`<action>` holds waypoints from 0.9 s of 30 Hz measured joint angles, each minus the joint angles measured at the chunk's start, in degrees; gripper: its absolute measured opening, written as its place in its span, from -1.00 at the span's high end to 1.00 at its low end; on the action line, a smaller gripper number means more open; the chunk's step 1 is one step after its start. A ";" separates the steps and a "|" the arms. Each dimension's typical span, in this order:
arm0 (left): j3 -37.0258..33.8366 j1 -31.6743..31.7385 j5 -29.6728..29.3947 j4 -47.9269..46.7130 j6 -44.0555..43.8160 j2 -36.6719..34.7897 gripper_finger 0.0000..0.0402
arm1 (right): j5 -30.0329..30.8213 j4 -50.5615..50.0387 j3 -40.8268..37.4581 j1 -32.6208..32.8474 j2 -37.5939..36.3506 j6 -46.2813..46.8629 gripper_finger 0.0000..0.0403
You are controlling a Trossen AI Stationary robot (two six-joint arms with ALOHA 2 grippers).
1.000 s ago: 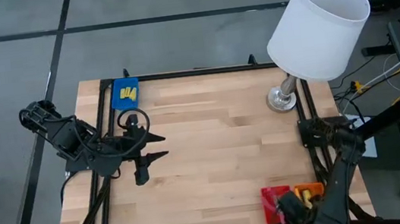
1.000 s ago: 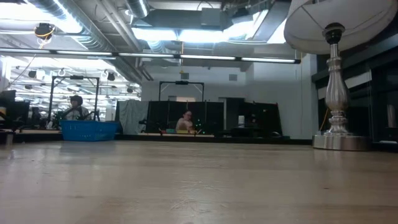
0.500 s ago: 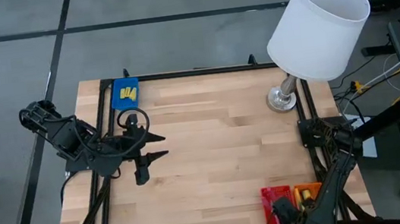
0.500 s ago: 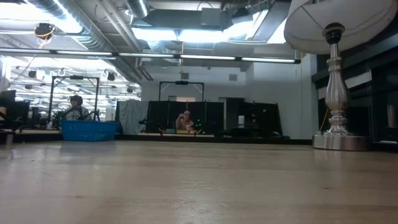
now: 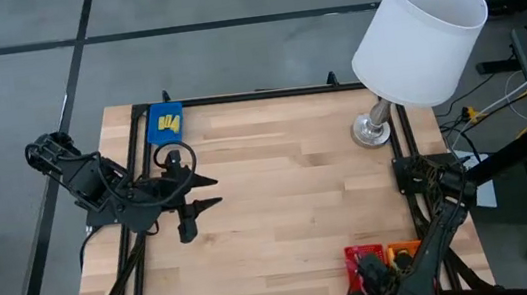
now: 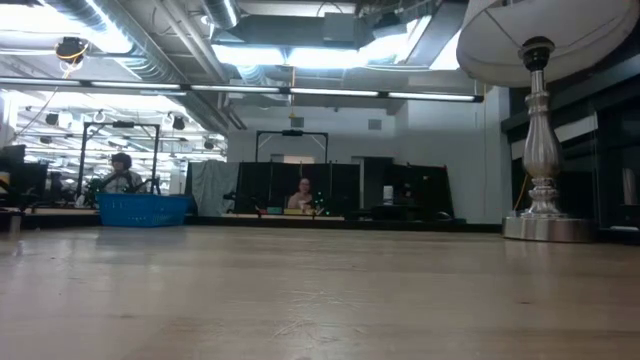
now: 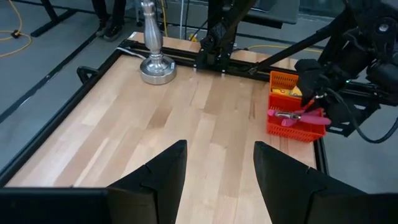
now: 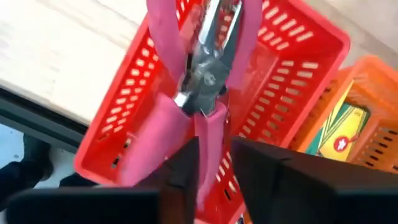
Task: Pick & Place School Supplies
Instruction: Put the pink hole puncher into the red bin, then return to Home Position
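My right gripper (image 8: 214,168) hangs over the red tray (image 8: 292,68) at the table's near right corner, pointing down, just opening around a pink-handled tool (image 8: 208,140) to let it go. A second pink-handled tool (image 8: 211,37) lies in that tray. The orange tray (image 8: 364,93) beside it holds a yellow packet (image 8: 339,130). From the left wrist view the tool at my right gripper shows at the red tray's (image 7: 298,129) top. A blue tray (image 5: 165,122) with yellow pieces sits at the far left corner. My left gripper (image 5: 211,192) waits open above the table's left side. My right gripper has one pink handle (image 8: 210,134) of the tool between its two fingers, coming from above and pointing down. The tool is below the fingers. Its metal head (image 8: 199,93) reaches down into the red tray, onto or just above the other tool; which, I cannot tell.
A lamp with a white shade (image 5: 418,38) stands on its metal base (image 5: 372,131) at the far right. Black rails (image 5: 137,183) run along the table's sides. Bare wood (image 5: 290,195) fills the middle of the table. People sit in the room beyond the table.
My right gripper has sunk toward the red tray at the near right corner, carrying the pink-handled tool down with it.
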 joint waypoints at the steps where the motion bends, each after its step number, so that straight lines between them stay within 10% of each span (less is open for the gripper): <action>1: 0.00 0.00 -0.07 0.00 0.00 0.00 0.09 | 0.39 -0.06 0.00 -0.03 0.00 -0.11 0.50; 10: 0.00 -0.17 -4.81 0.00 2.83 0.00 0.09 | 6.69 -4.46 1.94 -0.06 -0.58 -0.15 -0.01; 19: -0.02 -1.27 -5.82 -8.52 0.39 -4.93 0.09 | 45.25 -13.19 9.57 -1.78 -6.18 -2.92 -0.01; 27: -8.22 -10.56 -12.48 -16.73 -11.98 -16.63 0.09 | 58.45 -13.16 9.55 -5.05 -12.14 -11.44 0.05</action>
